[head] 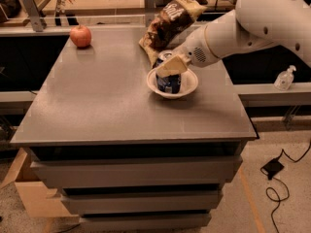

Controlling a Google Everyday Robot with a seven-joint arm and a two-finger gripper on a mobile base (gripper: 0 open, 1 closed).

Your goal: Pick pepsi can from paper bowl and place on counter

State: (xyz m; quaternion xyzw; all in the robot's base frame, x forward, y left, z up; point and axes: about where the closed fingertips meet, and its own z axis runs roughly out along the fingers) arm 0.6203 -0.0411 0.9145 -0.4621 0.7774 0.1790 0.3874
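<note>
On my feed the pepsi can (168,83) stands upright inside the paper bowl (189,87), which sits toward the far right of the counter (107,101). The gripper (171,66) is down at the can's upper half, reaching in from the right on the white arm (252,23). Whether it is spread or clamped on the can I cannot tell. A brown chip bag (167,21) leans just behind the bowl; an apple (80,36) rests well apart, at the far left corner.
</note>
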